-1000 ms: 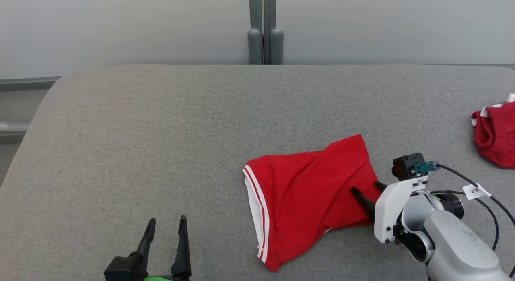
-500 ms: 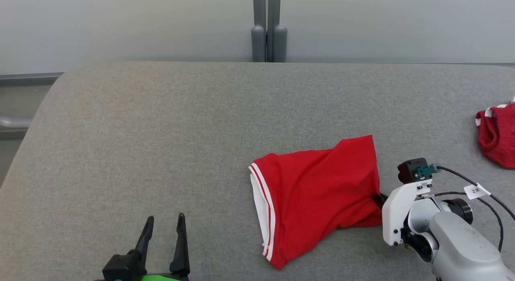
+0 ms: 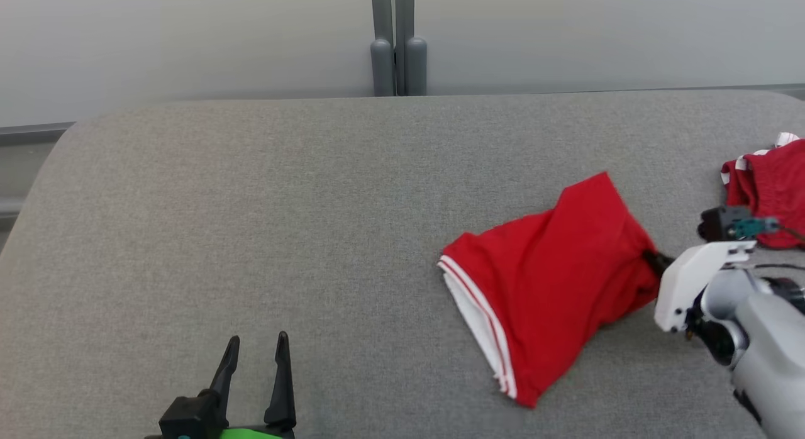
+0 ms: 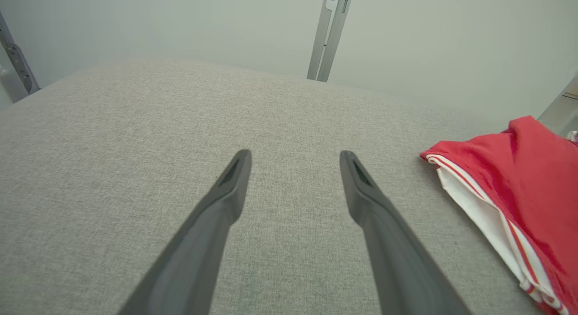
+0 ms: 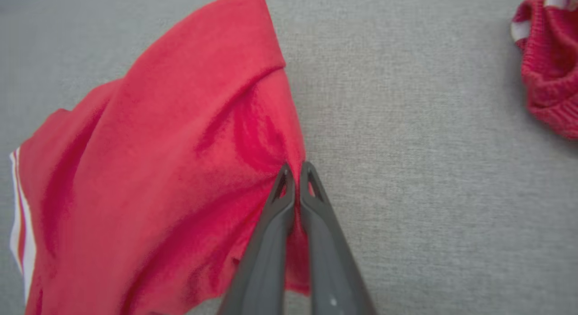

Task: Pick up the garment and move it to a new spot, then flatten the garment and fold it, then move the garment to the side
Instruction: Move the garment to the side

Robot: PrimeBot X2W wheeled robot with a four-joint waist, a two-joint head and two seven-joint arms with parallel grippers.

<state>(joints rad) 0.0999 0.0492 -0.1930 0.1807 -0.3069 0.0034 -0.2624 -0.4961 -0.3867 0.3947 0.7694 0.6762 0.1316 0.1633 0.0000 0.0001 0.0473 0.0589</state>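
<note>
A wide grey cloth-covered surface (image 3: 251, 206) with rounded corners spans the head view, with a pale wall (image 3: 188, 36) behind its far edge. On the right half of the surface lies the garment (image 3: 553, 269), red and loosely bunched. A white and red striped trim (image 3: 484, 307) runs along the hem that faces the middle of the surface. One plain red corner points away toward the wall. Most of the cloth rests on the surface; whether its right edge is raised cannot be told.

The right arm (image 3: 755, 326), pale grey and white, comes in from the lower right and reaches toward the garment's right edge. At the far right edge of the surface sits a second cloth (image 3: 770, 187), also red with white trim and crumpled. It lies apart from the garment with bare surface between them. A grey post (image 3: 393, 43) stands upright against the wall behind the middle of the far edge.

The right gripper (image 5: 295, 170) has its two dark fingers pressed together, pinching a fold at the garment's right edge. The left gripper (image 3: 258, 339) sits at the lower left over bare surface, fingers spread and holding nothing, well apart from the garment
</note>
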